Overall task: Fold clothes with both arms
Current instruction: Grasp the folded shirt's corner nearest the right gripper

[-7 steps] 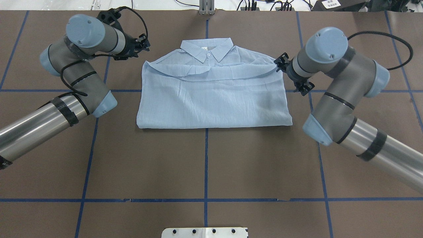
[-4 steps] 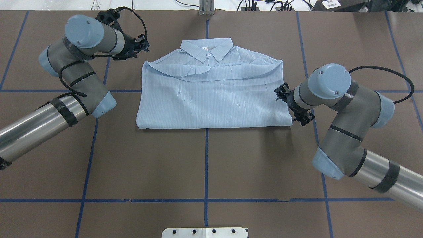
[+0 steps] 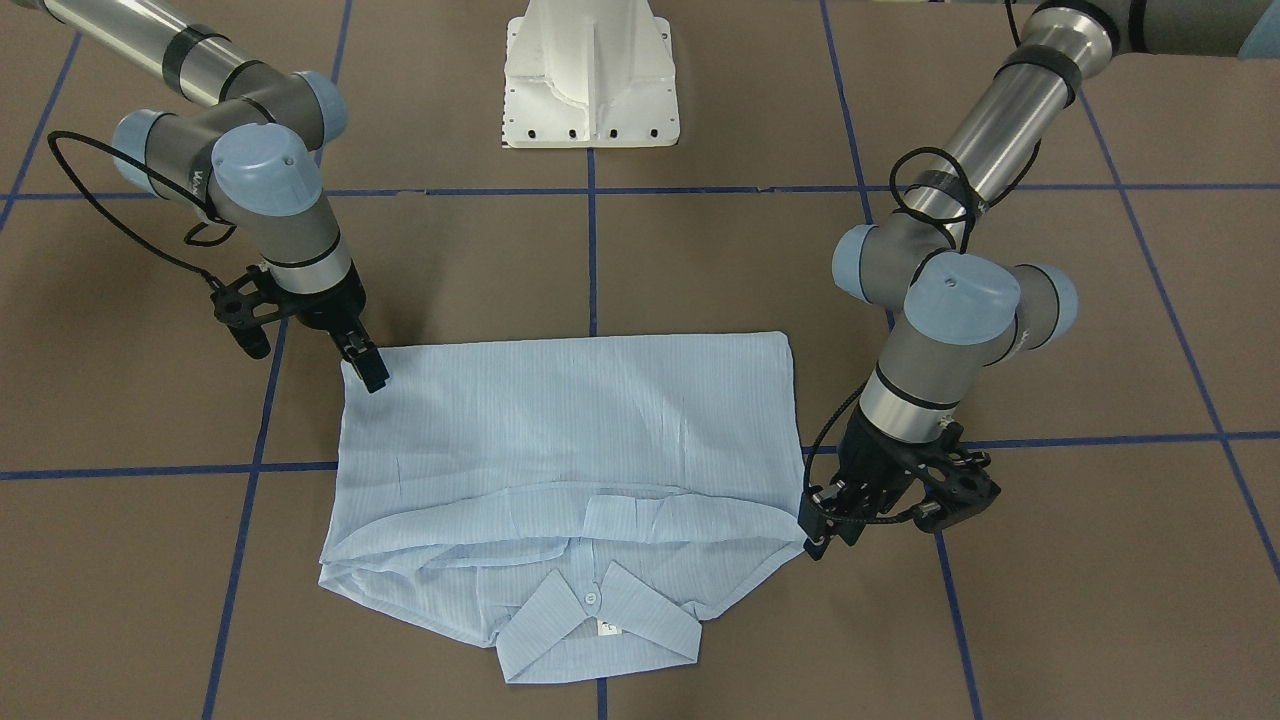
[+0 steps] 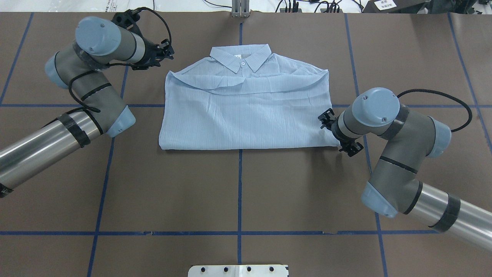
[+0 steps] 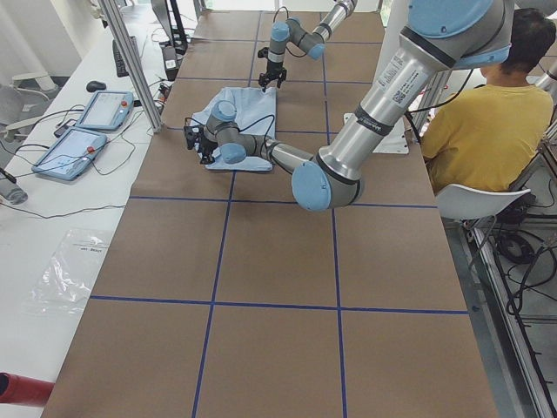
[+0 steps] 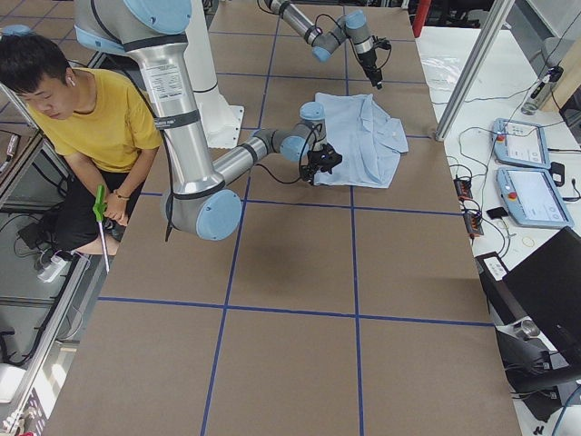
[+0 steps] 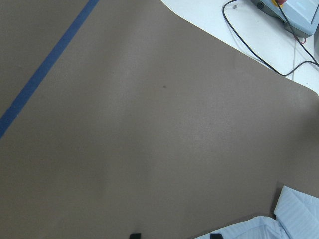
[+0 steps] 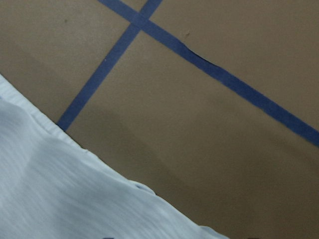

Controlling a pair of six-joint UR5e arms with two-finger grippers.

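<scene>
The clothes are one pale-blue striped shirt (image 4: 246, 111) lying folded flat, collar (image 4: 241, 58) at the far side and buttoned. In the front-facing view the shirt (image 3: 570, 430) has its collar nearest the camera. My left gripper (image 3: 815, 535) sits just off the shirt's shoulder corner, low over the table. The left wrist view shows this gripper (image 7: 174, 235) open, with the shirt's edge (image 7: 264, 226) beside it. My right gripper (image 3: 372, 375) hangs at the near hem corner on the other side, seemingly open, with the shirt's edge (image 8: 60, 189) crossing the lower left of its wrist view. Neither holds cloth.
The brown table carries blue tape lines (image 4: 240, 184). The white pedestal (image 3: 592, 75) stands at the robot's side. A person in a yellow shirt (image 6: 91, 118) sits beside the table. Control tablets (image 6: 526, 173) and cables lie on the white bench beyond the collar.
My right arm has swung back along the shirt's right edge, from the shoulder corner to the hem corner. The left arm and the shirt have stayed put.
</scene>
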